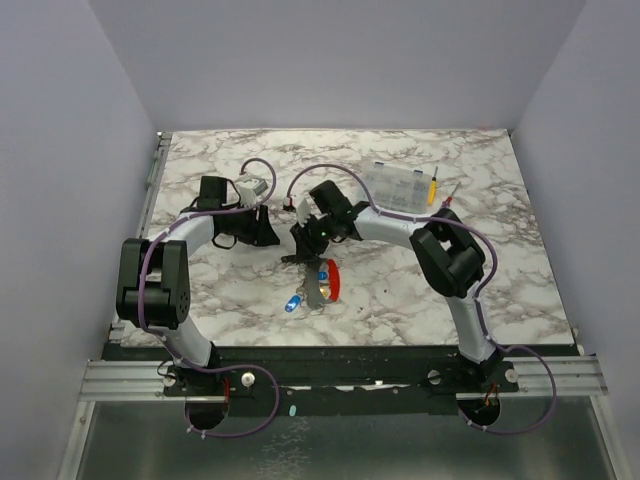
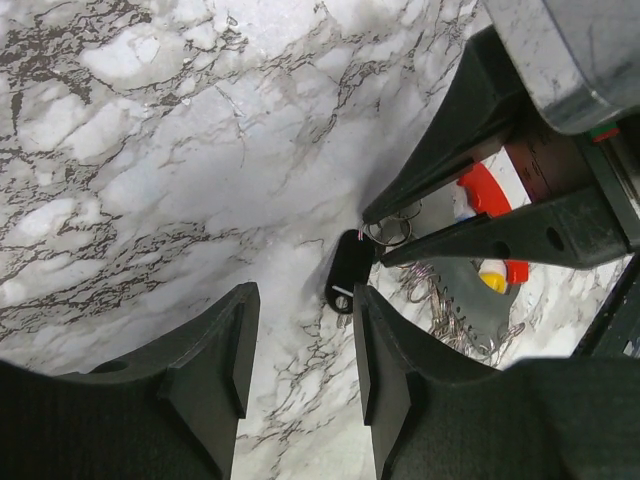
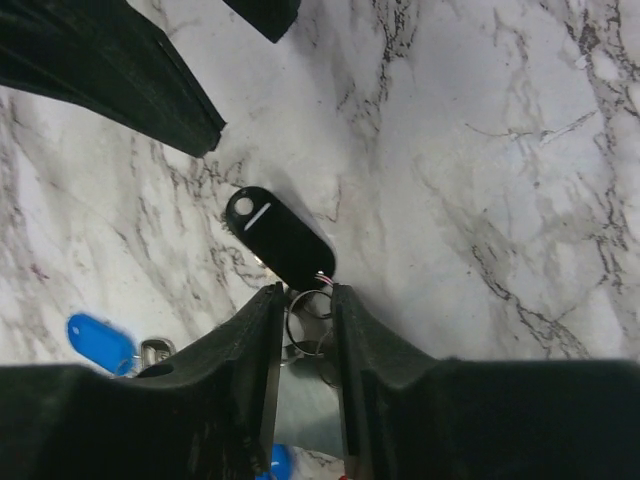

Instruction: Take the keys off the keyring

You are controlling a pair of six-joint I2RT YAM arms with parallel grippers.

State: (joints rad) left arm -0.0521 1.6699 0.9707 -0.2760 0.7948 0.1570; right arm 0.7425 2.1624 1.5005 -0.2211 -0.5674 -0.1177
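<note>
Right end effector (image 3: 308,297): narrow, fingers pinched on the keyring (image 3: 311,304), tips down at the counter (image 3: 480,150).
Keyring: a thin wire ring, mostly hidden between those fingers.
Tag (image 3: 280,238): black, joined to the keyring, lying flat on the counter and pointing away from the right fingers.
Keys (image 1: 321,274): on the counter behind the right fingers, toward the arm bases. Blue heads show. Whether the keys still hang on the keyring cannot be told.
Left end effector (image 2: 303,310): fingers apart, nothing between them. Its tips are close beside the tag, but contact cannot be told.
In the way: the tag lies between the two end effectors, and the right fingers cover most of the keyring.
Around: a red piece (image 2: 485,190) and a fine chain (image 2: 438,300) are heaped with the keys. A clear box (image 1: 398,185) and a yellow screwdriver (image 1: 433,187) sit far right, well apart.
</note>
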